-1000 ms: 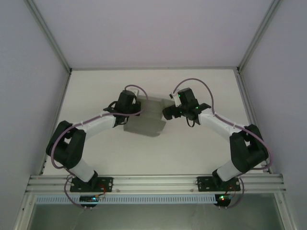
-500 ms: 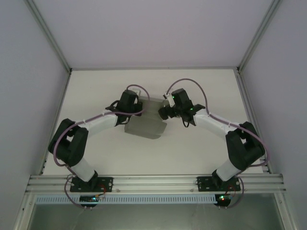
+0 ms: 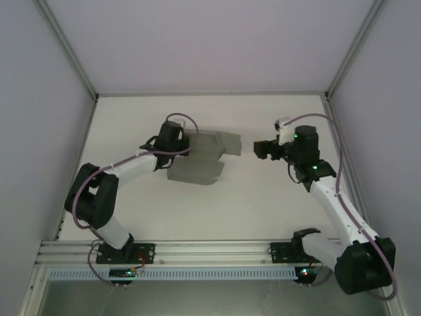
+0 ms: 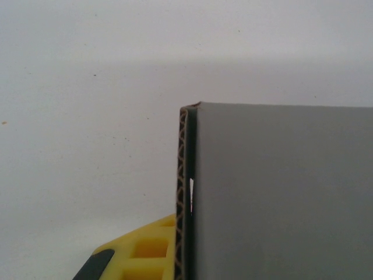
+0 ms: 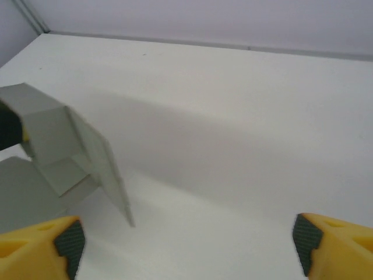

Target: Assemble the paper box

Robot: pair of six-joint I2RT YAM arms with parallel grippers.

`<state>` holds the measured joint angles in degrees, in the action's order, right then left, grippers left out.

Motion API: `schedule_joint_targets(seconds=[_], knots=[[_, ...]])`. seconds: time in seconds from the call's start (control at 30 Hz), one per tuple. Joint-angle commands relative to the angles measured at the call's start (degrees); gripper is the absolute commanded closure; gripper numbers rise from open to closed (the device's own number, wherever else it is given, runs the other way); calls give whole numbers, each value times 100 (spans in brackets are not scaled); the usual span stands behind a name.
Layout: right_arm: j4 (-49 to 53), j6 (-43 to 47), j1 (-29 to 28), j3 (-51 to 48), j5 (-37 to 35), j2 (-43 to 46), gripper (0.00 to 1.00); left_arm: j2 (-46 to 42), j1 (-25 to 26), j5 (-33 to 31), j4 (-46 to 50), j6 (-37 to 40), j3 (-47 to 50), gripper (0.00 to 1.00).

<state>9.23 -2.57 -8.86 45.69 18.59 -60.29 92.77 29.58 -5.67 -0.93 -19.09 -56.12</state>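
Note:
The paper box (image 3: 200, 159) is a half-folded sheet of grey cardboard in the middle of the table, with one flap sticking out to the right. My left gripper (image 3: 182, 141) is shut on its left wall. In the left wrist view the grey panel (image 4: 280, 192) stands edge-on beside my yellow finger (image 4: 137, 254), and the other finger is hidden behind it. My right gripper (image 3: 258, 149) hovers to the right of the box, apart from it. In the right wrist view the right gripper (image 5: 186, 251) is open with nothing between its fingers, and the box (image 5: 64, 151) sits at the far left.
The white table (image 3: 263, 197) is walled by pale panels and aluminium posts at the back and sides. A metal rail (image 3: 210, 250) carrying both arm bases runs along the near edge.
My right gripper has pulled back to the right, away from the box. A flap now stands out on the box's right side. The left gripper keeps its grip.

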Motion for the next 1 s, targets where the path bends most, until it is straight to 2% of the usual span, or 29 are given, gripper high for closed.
schedule_joint_targets(seconds=[0.0, 0.1, 0.3, 0.43, 0.6, 0.77, 0.97], knots=[[134, -157, 432, -99, 1467, -519, 15, -281, -19, 433, -285, 129, 100, 100], [197, 180, 539, 355, 2065, -1260, 19, -312, -22, 620, -389, 161, 146, 100], [510, 833, 79, 1203, 2754, -2347, 22, -271, -20, 615, -364, 125, 81, 100], [748, 1225, -231, 1391, 3086, -2653, 23, -220, -16, 540, -369, 105, 11, 100], [818, 1467, -584, 1433, 3426, -2776, 31, -94, -14, 347, -212, 91, -149, 100], [696, 1254, -927, 1615, 3253, -3058, 39, -12, 16, 269, -182, 72, -171, 100], [228, 695, -1265, 1835, 2774, -3449, 45, 47, 216, -203, -53, 154, -235, 100]])
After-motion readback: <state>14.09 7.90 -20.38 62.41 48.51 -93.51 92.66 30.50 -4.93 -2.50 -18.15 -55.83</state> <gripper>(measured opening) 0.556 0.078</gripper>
